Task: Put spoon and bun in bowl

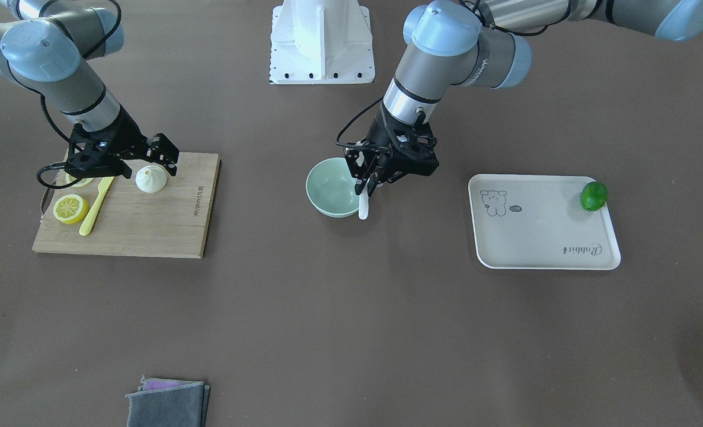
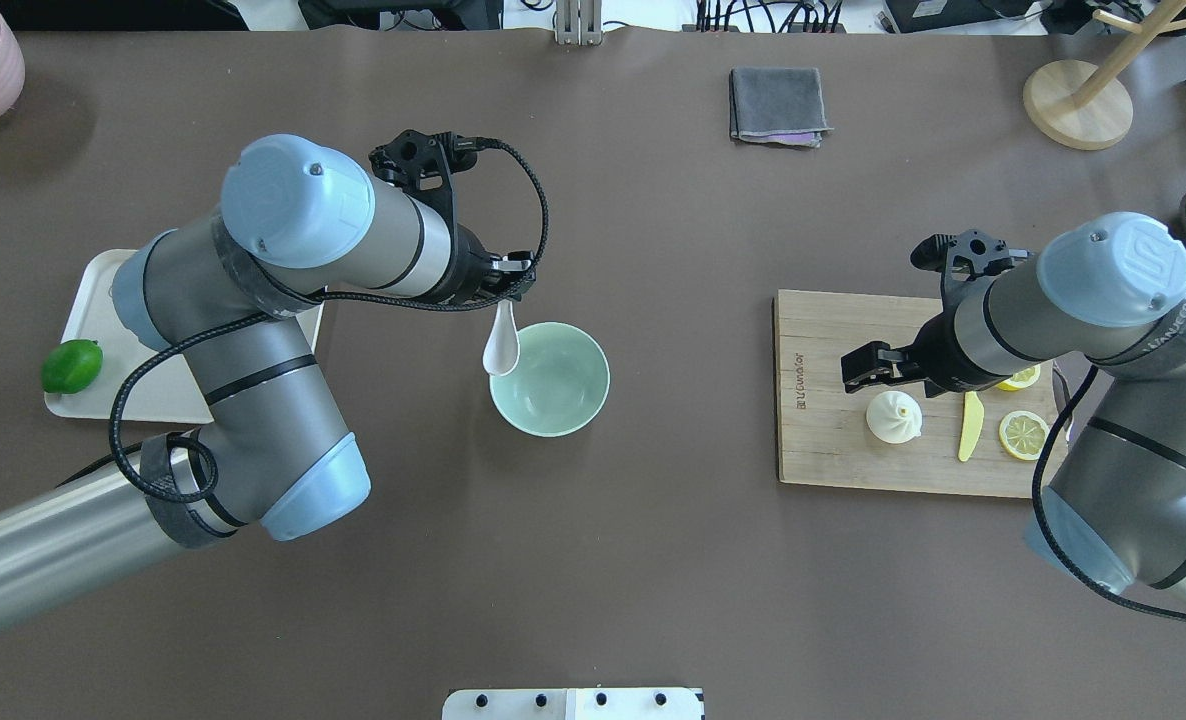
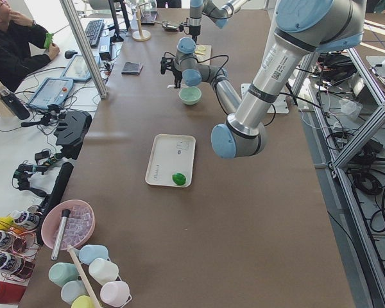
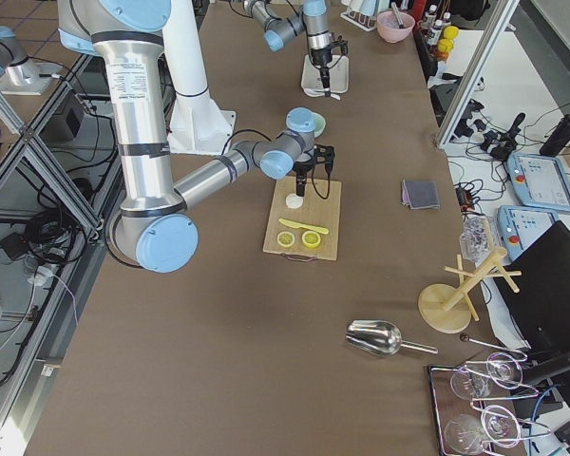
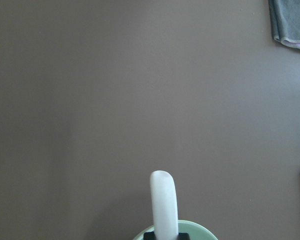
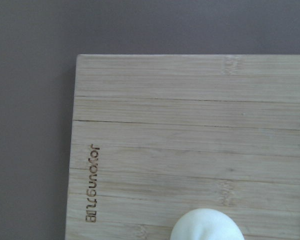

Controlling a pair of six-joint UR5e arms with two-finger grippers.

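Note:
My left gripper [image 1: 366, 185] is shut on the handle of the white spoon [image 1: 363, 209] and holds it over the rim of the mint-green bowl [image 1: 322, 191]. The spoon's scoop [image 2: 501, 348] overlaps the bowl's left rim [image 2: 563, 405] in the overhead view. The left wrist view shows the spoon [image 5: 163, 202] sticking out over the bowl's edge [image 5: 200, 232]. My right gripper [image 1: 148, 167] is open and hangs just above the cream-white bun [image 1: 150, 179]. The bun [image 2: 894, 417] sits on the wooden cutting board [image 1: 150, 219]; it also shows in the right wrist view [image 6: 207, 226].
Two lemon slices [image 1: 70, 209] and a yellow plastic knife [image 1: 95, 207] lie on the board beside the bun. A cream tray [image 1: 541, 237] holds a green lime [image 1: 593, 196]. A folded grey cloth [image 1: 168, 403] lies near the table's far edge.

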